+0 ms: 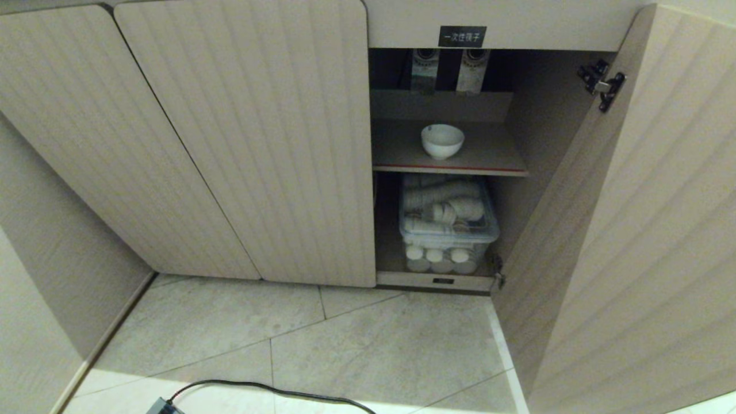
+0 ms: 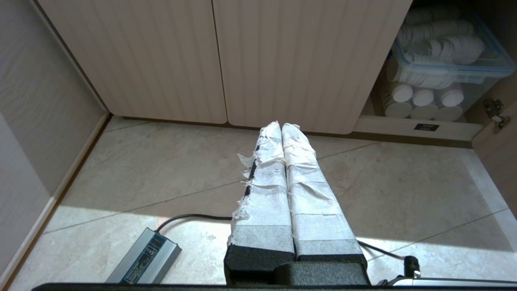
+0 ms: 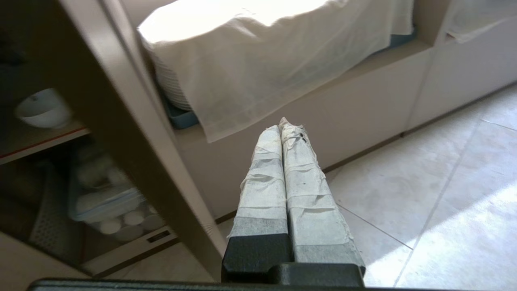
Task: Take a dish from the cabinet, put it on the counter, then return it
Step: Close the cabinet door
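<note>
Sitting on the cabinet's (image 1: 241,144) red-edged shelf, the round white dish (image 1: 442,141) stays ungrasped; both fingers clenched, tape-wrapped.

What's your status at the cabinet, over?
Both grippers, left and right, shut, empty. Bowl on cabinet shelf, door open. Nothing blocking.

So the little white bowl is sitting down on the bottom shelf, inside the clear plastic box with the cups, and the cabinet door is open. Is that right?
Not quite. The white bowl stands alone on the upper, red-edged shelf, above the clear plastic box of cups, as the head view shows. The cabinet door is indeed open.
</note>
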Tool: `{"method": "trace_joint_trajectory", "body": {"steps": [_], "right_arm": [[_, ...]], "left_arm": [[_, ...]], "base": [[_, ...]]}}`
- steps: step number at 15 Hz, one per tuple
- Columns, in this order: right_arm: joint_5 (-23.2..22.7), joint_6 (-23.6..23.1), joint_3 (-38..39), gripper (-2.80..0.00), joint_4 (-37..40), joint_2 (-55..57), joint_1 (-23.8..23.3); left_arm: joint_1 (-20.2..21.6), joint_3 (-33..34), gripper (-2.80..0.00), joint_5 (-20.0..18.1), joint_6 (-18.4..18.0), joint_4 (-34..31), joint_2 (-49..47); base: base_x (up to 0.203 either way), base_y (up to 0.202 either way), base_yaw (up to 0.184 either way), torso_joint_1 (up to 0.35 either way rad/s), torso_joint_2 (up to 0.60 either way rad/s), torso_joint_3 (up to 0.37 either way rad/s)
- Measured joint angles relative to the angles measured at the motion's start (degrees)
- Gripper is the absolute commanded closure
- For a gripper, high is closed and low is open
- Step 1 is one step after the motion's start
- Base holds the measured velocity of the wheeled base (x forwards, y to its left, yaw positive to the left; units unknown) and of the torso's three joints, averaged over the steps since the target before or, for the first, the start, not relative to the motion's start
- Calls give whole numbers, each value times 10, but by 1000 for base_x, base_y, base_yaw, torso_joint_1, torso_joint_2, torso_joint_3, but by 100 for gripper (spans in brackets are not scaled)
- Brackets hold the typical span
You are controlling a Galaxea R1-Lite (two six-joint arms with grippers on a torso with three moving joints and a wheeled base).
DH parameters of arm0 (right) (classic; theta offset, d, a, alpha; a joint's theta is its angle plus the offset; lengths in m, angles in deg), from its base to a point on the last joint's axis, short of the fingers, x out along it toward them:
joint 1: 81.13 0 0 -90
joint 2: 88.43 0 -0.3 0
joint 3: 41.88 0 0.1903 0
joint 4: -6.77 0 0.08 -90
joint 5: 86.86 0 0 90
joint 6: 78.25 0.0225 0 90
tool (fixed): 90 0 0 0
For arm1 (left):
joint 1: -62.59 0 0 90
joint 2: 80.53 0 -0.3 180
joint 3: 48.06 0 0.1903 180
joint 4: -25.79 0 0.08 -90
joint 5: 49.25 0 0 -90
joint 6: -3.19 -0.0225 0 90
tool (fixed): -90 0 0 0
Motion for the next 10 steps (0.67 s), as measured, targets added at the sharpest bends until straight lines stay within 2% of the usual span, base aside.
{"method": "trace_joint_trajectory", "body": {"steps": [7, 10], "right_arm": [[1, -1, -24, 0, -3, 38, -54], [-1, 0, -30, 0, -50, 65, -56]], "left_arm": [[0, 0, 0, 0, 0, 0, 0], [0, 0, 0, 0, 0, 0, 0]], "base": [[0, 0, 0, 0, 0, 0], [0, 0, 0, 0, 0, 0]]}}
